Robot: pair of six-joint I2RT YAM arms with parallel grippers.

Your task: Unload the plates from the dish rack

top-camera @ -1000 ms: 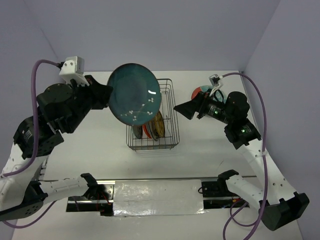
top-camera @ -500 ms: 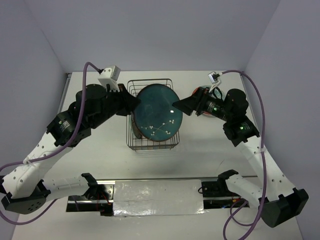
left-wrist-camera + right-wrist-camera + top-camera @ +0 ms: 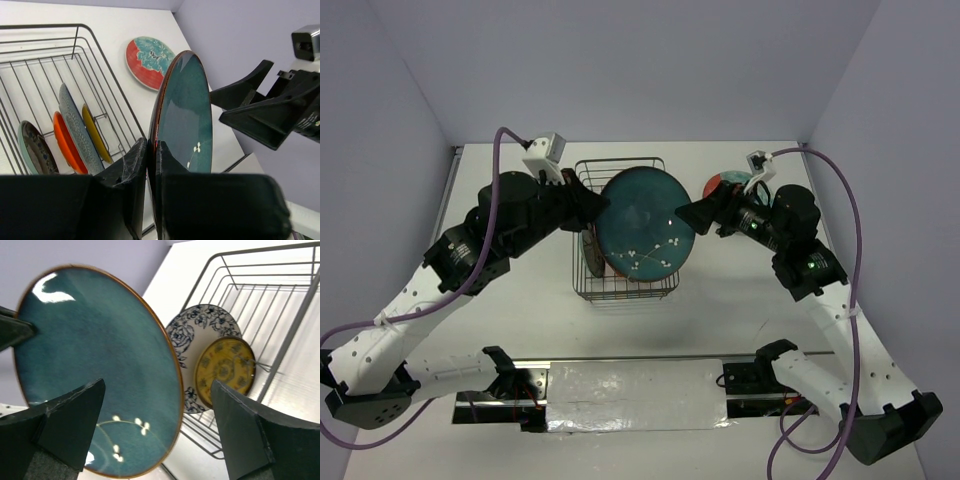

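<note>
My left gripper (image 3: 588, 208) is shut on the rim of the large teal plate with white blossoms (image 3: 645, 225) and holds it upright over the dish rack (image 3: 625, 290). In the left wrist view the jaws (image 3: 151, 147) pinch the plate's edge (image 3: 187, 115). My right gripper (image 3: 692, 215) is open at the plate's right rim. In the right wrist view its fingers (image 3: 70, 425) stand wide either side of the plate's edge (image 3: 95, 365). In the rack (image 3: 280, 305) stand a white floral plate (image 3: 200, 335), a yellow plate (image 3: 225, 365) and a red-orange plate (image 3: 67, 150).
A small teal red-rimmed plate (image 3: 725, 183) lies flat on the table right of the rack, behind my right gripper; it also shows in the left wrist view (image 3: 149, 60). Walls close the table at the back and on both sides.
My left arm has swung the teal plate from the rack's left side rightward over the rack, towards my right gripper. The right gripper has shifted slightly and stays open.
</note>
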